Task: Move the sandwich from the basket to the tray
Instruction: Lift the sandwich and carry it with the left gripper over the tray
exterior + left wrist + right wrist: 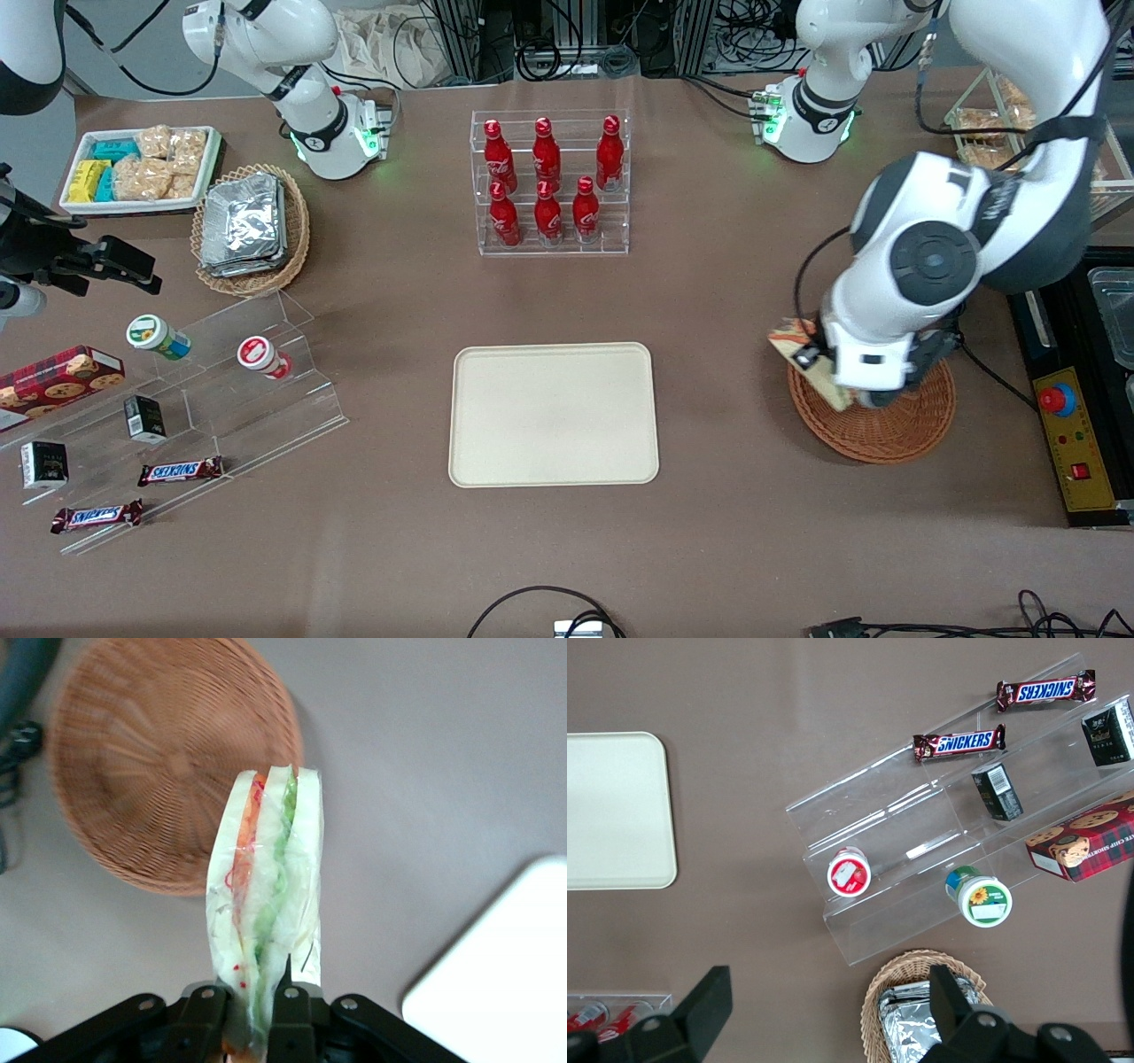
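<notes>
Now, step: carry phase. I have the sandwich (266, 895) out of the basket (159, 762) and up in the air; placing on the tray (554, 414) is not yet done.

Tool: my tool (257, 1014) hangs above the worktop (709, 292) at the basket's edge, fingers (288, 1005) pinched together on one end of the wrapped wedge.

Sandwich: held edge-on, pale bread either side, orange-red and green filling showing through the clear wrap. It sticks out from my fingers, clear of the wicker. In the front view it peeks out from under my wrist, over the basket rim on the side toward the tray.

Basket: round reddish-brown wicker, looks empty in the wrist view, below and a little aside of the sandwich.

Tray: cream rectangle, bare, mid-worktop, well apart from the basket, toward the parked arm's end. One rounded corner shows in my wrist view.

Next move, my judgement: sweep sideways toward the tray at this height, stop over its middle, lower until the wedge is close to the surface, then part the fingers.

Caution: grip is only on one end, and the wrap looks slippery; a quick swing could make the wedge pivot or slide. Slow travel seems wise.

Path: bare worktop between basket and tray; the bottle rack (551, 182) stands farther from the front camera, out of the line.
</notes>
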